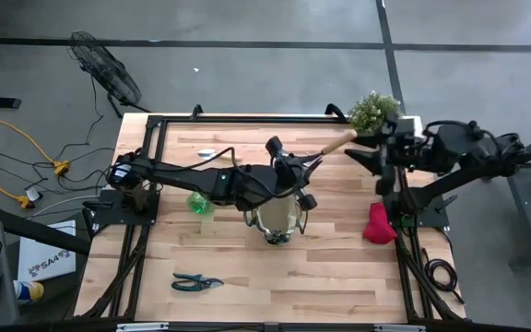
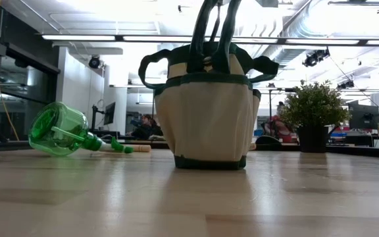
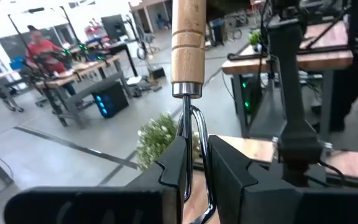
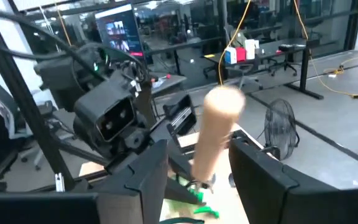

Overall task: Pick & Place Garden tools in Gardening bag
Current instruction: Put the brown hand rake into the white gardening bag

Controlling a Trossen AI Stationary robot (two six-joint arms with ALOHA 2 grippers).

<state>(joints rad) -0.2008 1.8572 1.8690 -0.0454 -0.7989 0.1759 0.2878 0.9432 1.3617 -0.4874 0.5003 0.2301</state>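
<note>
A: From above, what's the score?
B: The left end effector [image 1: 293, 180] hangs over the bag [image 1: 276, 221] mid-worktop [image 1: 339, 277]; pruners [image 1: 196, 282], bottle [image 1: 200, 204] and red glove [image 1: 377, 223] lie outside it, so most remains.
A: At worktop level?
B: The bottle lies tipped just beside the upright bag.
A: Left wrist?
B: Fingers pinched on a tool's metal shank [image 3: 192, 143], wooden handle up.
A: Right wrist?
B: The right end effector [image 4: 197, 168] straddles a wooden handle [image 4: 215, 134]; gripped or not, I cannot tell.
</note>
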